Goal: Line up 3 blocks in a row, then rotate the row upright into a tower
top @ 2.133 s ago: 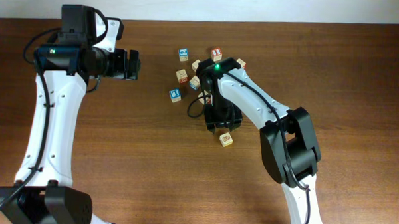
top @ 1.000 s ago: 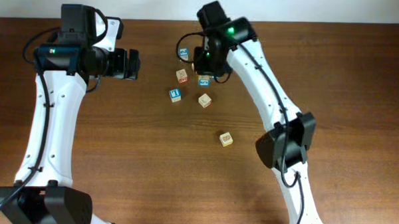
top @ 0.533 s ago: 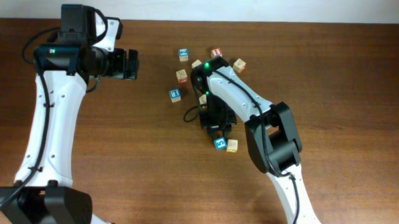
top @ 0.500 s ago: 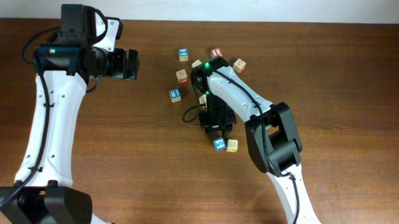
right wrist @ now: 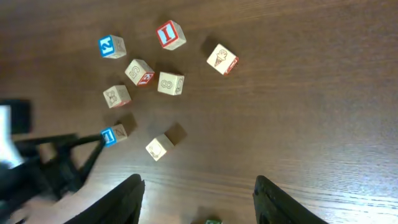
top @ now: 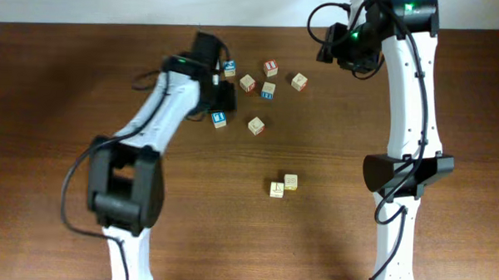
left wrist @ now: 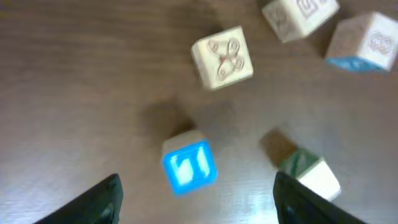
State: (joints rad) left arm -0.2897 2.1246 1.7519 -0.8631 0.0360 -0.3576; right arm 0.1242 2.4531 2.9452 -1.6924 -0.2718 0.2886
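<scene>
A blue-and-white block lies flat on the table, and my left gripper hovers over it, open, its fingers well clear on both sides. A second blue-and-white block sits at the back of the cluster. A pale block with yellowish print rests nearer the front, touching another pale block. My right gripper hangs high at the far right, open and empty.
Loose cubes lie around: a red-faced cube, tan cubes and a pale cube with a green side just right of the left gripper. Another pale cube lies just beyond the blue block.
My left arm has swung in from the left to above the blue block. My right arm has let go at the front, lifted away to the far right and opened.
</scene>
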